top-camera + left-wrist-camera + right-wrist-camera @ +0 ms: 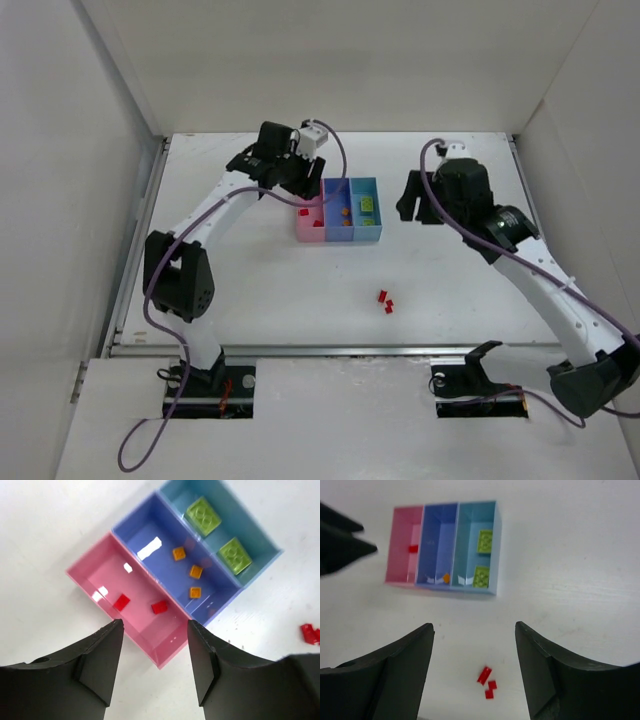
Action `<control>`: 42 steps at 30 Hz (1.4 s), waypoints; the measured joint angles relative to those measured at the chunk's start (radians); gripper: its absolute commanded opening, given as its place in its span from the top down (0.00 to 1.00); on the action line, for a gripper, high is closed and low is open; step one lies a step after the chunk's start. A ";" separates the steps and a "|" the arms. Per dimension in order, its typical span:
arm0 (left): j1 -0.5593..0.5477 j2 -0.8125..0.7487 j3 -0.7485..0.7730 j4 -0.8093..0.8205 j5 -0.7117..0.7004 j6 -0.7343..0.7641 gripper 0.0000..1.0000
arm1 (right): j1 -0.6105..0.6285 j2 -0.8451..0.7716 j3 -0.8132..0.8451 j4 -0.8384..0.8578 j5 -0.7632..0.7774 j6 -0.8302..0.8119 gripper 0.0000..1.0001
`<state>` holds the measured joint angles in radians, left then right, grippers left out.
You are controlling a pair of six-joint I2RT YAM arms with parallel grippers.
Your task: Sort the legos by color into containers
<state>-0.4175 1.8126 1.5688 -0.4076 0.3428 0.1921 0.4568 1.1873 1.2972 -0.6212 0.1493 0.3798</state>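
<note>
Three joined bins sit mid-table: pink, blue, teal. In the left wrist view the pink bin holds two red bricks, the blue bin three orange bricks, and the teal bin two lime-green bricks. Three small red bricks lie loose on the table in front of the bins and also show in the right wrist view. My left gripper is open and empty above the pink bin's end. My right gripper is open and empty, right of the bins.
White walls close in the table on the left, back and right. A metal rail runs along the near edge. The loose red bricks show at the right edge of the left wrist view.
</note>
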 measured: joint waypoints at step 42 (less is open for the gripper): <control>0.047 -0.320 -0.060 0.007 -0.296 -0.006 0.46 | 0.304 0.455 -0.336 0.054 -0.007 0.216 1.00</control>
<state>-0.3706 1.4925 1.5093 -0.4007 0.0471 0.1856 0.7605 1.6428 0.9607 -0.5674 0.1425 0.5953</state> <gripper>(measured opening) 0.539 0.157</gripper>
